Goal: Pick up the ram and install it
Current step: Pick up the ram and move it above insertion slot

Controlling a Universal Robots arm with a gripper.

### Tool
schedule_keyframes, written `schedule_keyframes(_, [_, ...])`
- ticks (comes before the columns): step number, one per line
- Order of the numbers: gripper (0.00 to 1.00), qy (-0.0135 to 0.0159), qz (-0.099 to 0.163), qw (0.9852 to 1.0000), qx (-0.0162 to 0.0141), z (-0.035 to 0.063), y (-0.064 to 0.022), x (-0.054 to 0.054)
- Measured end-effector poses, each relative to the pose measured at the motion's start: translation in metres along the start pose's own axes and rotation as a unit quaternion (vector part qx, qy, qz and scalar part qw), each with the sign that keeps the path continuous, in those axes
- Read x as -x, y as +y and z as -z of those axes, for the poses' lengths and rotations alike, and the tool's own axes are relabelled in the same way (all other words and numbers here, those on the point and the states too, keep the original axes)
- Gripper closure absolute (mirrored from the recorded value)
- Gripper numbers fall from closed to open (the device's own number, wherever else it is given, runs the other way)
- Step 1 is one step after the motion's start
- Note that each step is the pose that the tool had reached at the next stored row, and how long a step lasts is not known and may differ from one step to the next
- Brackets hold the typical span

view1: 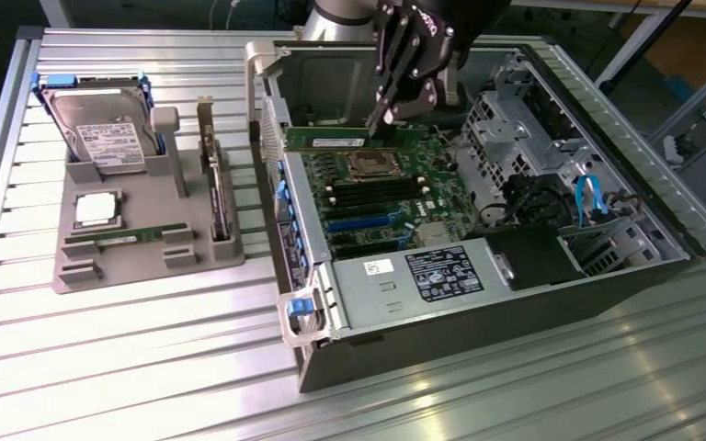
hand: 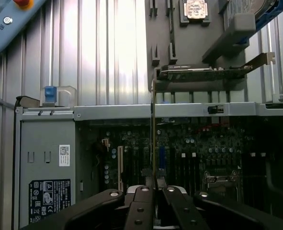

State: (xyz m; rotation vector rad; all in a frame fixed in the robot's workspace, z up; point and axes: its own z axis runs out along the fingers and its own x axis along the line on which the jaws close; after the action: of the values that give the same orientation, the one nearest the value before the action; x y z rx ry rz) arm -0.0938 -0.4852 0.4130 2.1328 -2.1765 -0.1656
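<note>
**Exterior view.** Pinching the ram (view1: 341,140) in the gripper (view1: 385,121), jaws closed narrowly on the stick a little toward the exterior view's right of its middle. Held level and on edge inside the open case (view1: 647,266), over the far part of the board (view1: 384,197), just beyond the socket (view1: 368,166). Cannot tell whether touching the board or hanging just above it. On the near side of the socket, a row of dark slots (view1: 366,193). At the near end of the case, a supply box (view1: 439,271) with a black label. Off to the exterior view's left, well apart from the case, a grey tray (view1: 144,266) on the slatted table (view1: 108,367). In the tray, a drive (view1: 98,129), a silver chip (view1: 96,209) and a dark card (view1: 214,184) standing on edge.

**Wrist view.** Looking along the ram (hand: 153,134), seen edge-on as a thin green line running out from between the black fingers (hand: 140,201), both pressed against its faces at the gripper (hand: 153,184). Behind the stick, the dark board with its slots and capacitors. Past the board, the case's grey wall, and beyond that the tray with card, chip and drive. Beside the board, the supply box and a blue latch (hand: 50,93).
</note>
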Motion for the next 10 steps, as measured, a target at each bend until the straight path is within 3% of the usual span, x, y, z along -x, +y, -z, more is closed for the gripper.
schedule_keyframes(2, [0.87,-0.0001,0.000,1.0000,-0.0002,0.0000,0.0000,0.0000])
schedule_keyframes(3, [0.87,0.0000,0.001,1.0000,-0.0047,0.0000,0.0002,0.0001])
schedule_keyframes(5, [0.87,0.0001,0.004,0.9998,-0.0190,0.0000,0.0004,0.0001])
schedule_keyframes(10, [0.87,0.0001,0.009,0.9991,-0.0407,-0.0001,0.0007,0.0001])
